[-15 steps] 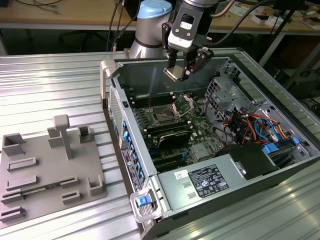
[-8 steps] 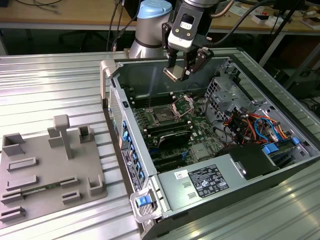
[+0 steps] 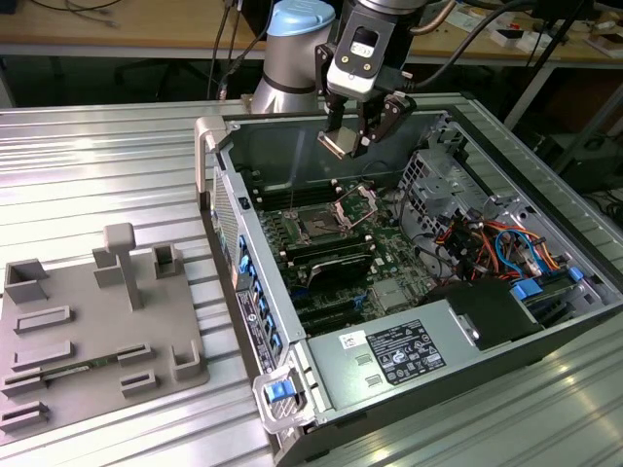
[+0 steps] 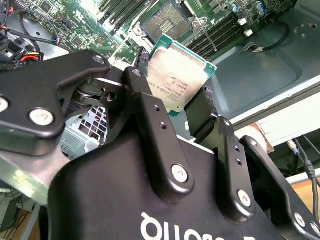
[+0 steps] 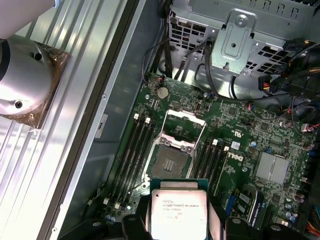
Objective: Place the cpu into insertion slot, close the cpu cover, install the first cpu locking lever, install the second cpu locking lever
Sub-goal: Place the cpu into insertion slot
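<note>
In the exterior view the claw (image 3: 345, 142) hangs at the upper middle of the frame, over the open computer case (image 3: 255, 292). It is closed on the chip (image 3: 335, 144) and grips it by 2 opposite edges. The second wrist view shows the chip's silver-grey top and green rim, pinched between 2 black fingers (image 4: 142, 100), tilted and held clear of the board. The socket (image 3: 319, 226) sits below the claw, near the middle of the exterior view, on the green motherboard (image 3: 389, 263), well apart from the chip, with its dark centre uncovered. The cover (image 3: 356, 203) stands swung up and open at the socket's edge toward the exterior view's right. A grey-labelled power box (image 3: 404, 352) fills the case's lower part. The case rests on a ribbed metal bench (image 3: 107, 165), and a grey tray (image 3: 97, 321) of holders lies at the lower left.
</note>
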`<state>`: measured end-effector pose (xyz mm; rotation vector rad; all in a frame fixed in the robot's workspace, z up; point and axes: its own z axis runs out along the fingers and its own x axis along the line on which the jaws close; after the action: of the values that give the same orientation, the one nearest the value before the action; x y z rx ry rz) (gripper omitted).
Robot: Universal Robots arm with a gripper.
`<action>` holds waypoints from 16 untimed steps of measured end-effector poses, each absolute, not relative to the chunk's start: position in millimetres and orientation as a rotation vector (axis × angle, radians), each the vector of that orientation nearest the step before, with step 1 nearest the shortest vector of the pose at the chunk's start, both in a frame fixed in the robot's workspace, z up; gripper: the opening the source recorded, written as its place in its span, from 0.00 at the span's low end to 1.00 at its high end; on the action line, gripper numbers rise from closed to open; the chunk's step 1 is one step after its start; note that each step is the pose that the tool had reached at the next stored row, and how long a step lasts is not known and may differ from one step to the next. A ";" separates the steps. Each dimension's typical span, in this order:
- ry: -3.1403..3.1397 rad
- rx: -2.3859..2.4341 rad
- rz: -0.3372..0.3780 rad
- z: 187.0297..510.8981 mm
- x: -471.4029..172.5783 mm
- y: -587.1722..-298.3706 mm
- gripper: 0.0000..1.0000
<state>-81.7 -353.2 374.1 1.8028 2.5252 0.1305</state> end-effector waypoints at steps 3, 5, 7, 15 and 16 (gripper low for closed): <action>2.525 1.803 0.130 374.1 -81.7 -353.2 0.55; 2.523 1.805 0.131 373.8 -81.7 -353.0 0.55; 2.505 1.829 0.130 372.6 -81.7 -352.8 0.55; 2.390 1.978 0.120 358.5 -81.8 -352.8 0.55; 2.390 1.978 0.120 358.5 -81.7 -352.9 0.55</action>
<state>-81.7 -352.9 358.5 1.9777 2.3901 0.1195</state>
